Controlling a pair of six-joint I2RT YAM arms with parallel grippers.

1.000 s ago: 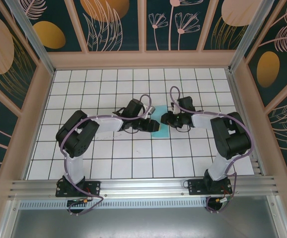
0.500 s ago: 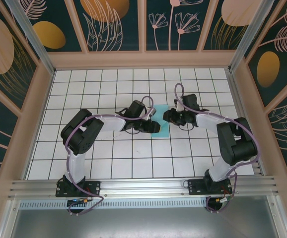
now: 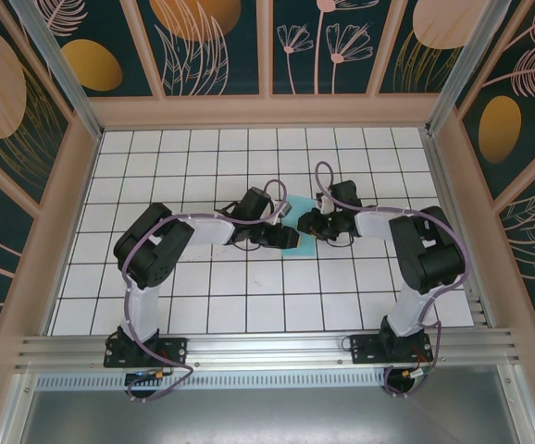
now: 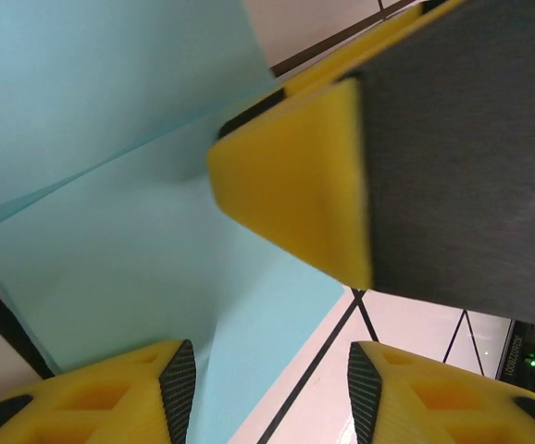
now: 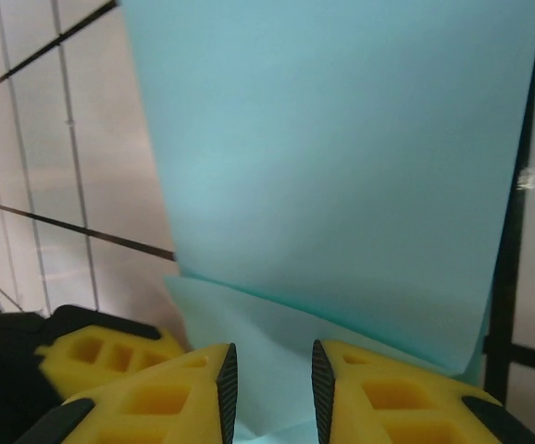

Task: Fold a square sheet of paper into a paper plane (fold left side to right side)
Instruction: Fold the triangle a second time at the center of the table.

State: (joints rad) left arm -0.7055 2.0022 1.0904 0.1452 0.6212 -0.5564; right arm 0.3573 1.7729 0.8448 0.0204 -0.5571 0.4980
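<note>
The square sheet of paper (image 3: 303,248) lies on the white grid table (image 3: 249,314), a little toward 3 o'clock from the centre, already creased, with one layer over another. I judge it very light, limp and easy to tear or slide. It is better to pinch only a free edge or corner, while the other claw presses it flat.

The left gripper (image 4: 272,384) at its 9 o'clock hovers with jaws apart, holding nothing. The right gripper (image 5: 269,388) at its 3 o'clock has its jaws nearly together with paper showing between. I cannot tell if it pinches.
</note>
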